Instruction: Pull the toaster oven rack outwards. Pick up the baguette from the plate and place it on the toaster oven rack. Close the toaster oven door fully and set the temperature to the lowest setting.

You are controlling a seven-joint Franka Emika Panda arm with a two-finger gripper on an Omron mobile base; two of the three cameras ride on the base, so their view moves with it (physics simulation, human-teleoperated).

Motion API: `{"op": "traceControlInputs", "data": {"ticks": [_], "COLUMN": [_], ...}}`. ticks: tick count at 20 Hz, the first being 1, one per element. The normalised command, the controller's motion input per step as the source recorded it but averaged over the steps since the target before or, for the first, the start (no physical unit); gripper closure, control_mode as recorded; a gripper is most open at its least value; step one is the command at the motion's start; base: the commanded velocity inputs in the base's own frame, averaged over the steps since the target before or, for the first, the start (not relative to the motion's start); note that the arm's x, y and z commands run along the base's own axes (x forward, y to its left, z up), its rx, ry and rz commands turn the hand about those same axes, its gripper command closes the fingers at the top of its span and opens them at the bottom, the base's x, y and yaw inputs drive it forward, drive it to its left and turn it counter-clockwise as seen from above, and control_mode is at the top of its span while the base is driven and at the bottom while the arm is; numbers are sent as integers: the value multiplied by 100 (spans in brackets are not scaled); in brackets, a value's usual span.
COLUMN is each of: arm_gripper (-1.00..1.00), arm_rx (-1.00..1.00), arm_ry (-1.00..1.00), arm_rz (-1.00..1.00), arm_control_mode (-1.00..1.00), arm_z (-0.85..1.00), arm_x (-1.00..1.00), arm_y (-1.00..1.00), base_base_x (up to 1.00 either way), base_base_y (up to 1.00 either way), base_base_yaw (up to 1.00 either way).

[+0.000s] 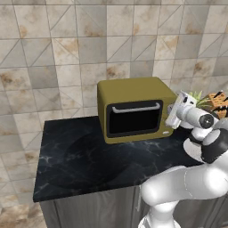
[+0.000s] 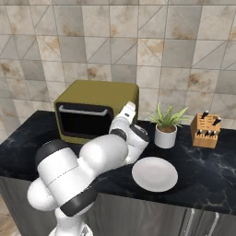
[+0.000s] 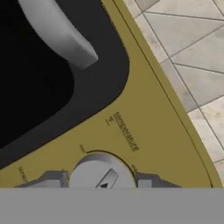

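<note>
Temperature knob: small, rigid, smooth grey disc on toaster oven; hand clamped across its rim, likely slippery.

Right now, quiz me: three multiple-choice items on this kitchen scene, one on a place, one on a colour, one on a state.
1. Where do the fingers sit?
A. On either side of the temperature knob
B. On the door handle
C. Above the plate

2. What colour is the toaster oven body?
A. White
B. Olive-yellow
C. Red

3. What state is the toaster oven door in?
A. Hanging wide open
B. Removed
C. Closed

Answers: 1 A, the hand view shows a fingertip on each side of the temperature knob. 2 B, both base views show an olive-yellow casing. 3 C, the glass panel stands flush with the front, handle at the top.
</note>
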Motion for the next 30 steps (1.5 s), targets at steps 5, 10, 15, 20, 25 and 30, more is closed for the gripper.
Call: {"op": "traceControlInputs", "data": {"ticks": [5,10,15,20,25,30], "arm_gripper": [100,100,100,100,100,100], "arm_rx": [-59,-60,-60,-59,-61,-63], "arm_ry": [-4,-5,-4,-10,-11,-6], "arm_rz": [67,64,63,64,64,61], "arm_control_mode": [-100,-100,-100,-100,-100,-100], "arm_z": [-19,-22,-19,-22,-22,-20], "arm_x": [0,0,0,0,-1,0], "arm_y": [0,0,0,0,-10,-12], "base_base_x": [0,0,0,0,0,0], "base_base_y": [0,0,0,0,0,0], "base_base_yaw": [0,0,0,0,0,0]}}
